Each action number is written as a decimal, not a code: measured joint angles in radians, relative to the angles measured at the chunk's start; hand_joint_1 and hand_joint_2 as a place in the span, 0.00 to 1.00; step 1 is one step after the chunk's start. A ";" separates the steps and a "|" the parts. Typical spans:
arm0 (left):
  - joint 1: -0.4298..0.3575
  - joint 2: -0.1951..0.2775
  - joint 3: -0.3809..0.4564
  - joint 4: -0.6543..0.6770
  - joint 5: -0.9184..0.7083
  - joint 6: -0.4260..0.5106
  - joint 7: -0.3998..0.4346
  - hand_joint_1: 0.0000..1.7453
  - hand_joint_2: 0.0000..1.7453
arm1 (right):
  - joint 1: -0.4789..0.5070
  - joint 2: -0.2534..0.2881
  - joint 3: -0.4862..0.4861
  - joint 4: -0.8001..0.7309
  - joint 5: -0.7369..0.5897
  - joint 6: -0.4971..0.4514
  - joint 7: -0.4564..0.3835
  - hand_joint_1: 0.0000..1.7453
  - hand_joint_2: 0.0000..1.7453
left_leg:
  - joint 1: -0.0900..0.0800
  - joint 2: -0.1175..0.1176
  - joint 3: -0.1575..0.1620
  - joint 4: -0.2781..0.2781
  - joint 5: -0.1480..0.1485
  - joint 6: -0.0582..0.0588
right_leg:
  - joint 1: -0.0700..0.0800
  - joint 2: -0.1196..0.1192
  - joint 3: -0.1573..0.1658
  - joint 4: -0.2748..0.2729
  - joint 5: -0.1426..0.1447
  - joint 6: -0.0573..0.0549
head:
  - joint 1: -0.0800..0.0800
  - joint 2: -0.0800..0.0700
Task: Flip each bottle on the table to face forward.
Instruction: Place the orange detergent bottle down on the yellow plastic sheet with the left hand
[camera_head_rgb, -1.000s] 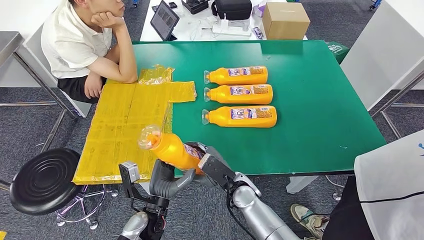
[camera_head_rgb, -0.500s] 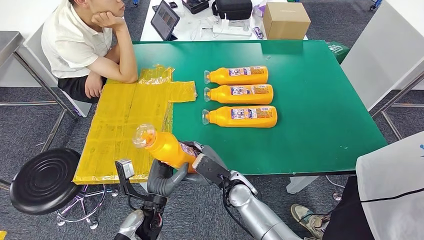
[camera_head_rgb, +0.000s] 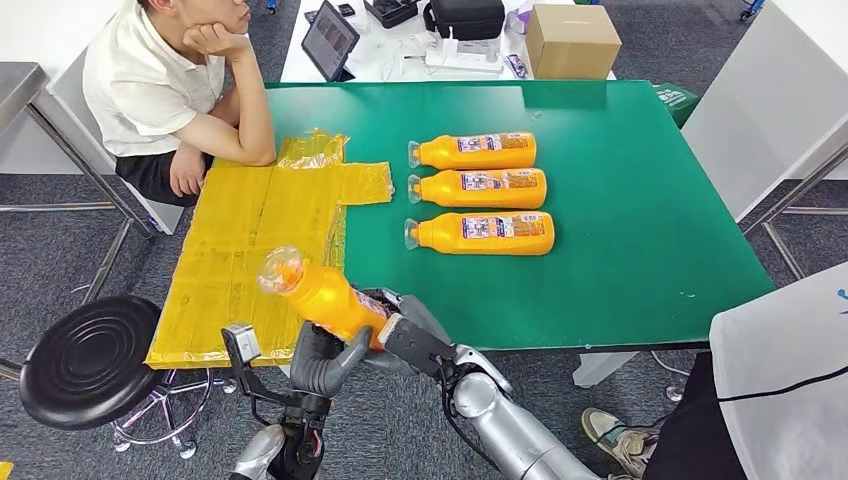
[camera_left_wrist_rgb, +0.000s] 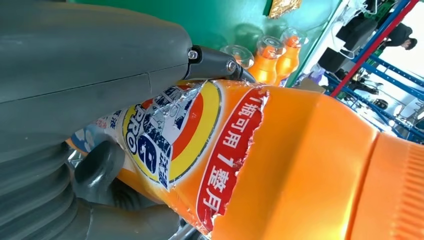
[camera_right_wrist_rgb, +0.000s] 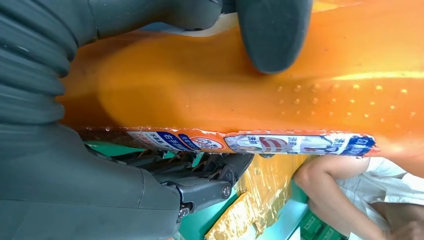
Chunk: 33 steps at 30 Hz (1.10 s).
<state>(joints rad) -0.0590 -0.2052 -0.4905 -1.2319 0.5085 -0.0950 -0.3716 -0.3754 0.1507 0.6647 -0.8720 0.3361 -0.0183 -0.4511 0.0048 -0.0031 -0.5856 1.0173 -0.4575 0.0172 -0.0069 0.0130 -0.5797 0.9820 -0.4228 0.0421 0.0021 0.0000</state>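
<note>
Both hands grip tilted bottle (camera_head_rgb: 322, 295), L hand (camera_head_rgb: 322, 358) under, R hand (camera_head_rgb: 405, 335) at base

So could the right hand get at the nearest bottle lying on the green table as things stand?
Probably not: the right hand is busy holding the lifted bottle together with the left hand. The nearest lying bottle itself has nothing close by on its near side.

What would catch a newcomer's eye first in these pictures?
Most striking is the orange bottle held up off the near edge of the green table, with the left hand and the right hand both gripping it. Beyond it, three more bottles lie in a neat row on their sides in the middle of the table. A person sits at the far left corner, leaning an elbow by the yellow sheet.
</note>
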 joint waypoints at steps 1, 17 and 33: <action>0.001 0.000 0.000 -0.001 0.000 0.000 0.000 1.00 1.00 | 0.000 0.000 0.001 0.001 0.000 0.000 0.000 0.89 1.00 | 0.000 0.000 0.000 0.000 0.000 0.000 | 0.000 0.000 0.000 0.000 0.000 0.000 | 0.000 0.000; 0.002 0.002 0.059 -0.032 -0.003 0.044 -0.008 1.00 1.00 | 0.036 -0.002 0.026 -0.011 0.087 -0.135 -0.025 0.00 0.00 | 0.000 0.000 0.000 0.000 0.000 0.000 | 0.000 0.000 0.000 0.000 0.000 0.000 | 0.000 0.000; 0.014 0.042 0.171 -0.100 -0.277 0.256 -0.047 1.00 1.00 | 0.181 -0.059 -0.033 -0.169 0.281 -0.478 -0.055 0.00 0.00 | 0.000 0.000 0.000 0.000 0.000 0.000 | 0.000 0.000 0.000 0.000 0.000 0.000 | 0.000 0.000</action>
<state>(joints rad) -0.0445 -0.1635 -0.3194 -1.3315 0.2311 0.1606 -0.4184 -0.1940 0.0917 0.6318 -1.0408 0.6174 -0.4963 -0.5062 0.0047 -0.0033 -0.5857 1.0173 -0.4575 0.0172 -0.0069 0.0126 -0.5799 0.9819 -0.4229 0.0421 0.0022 0.0000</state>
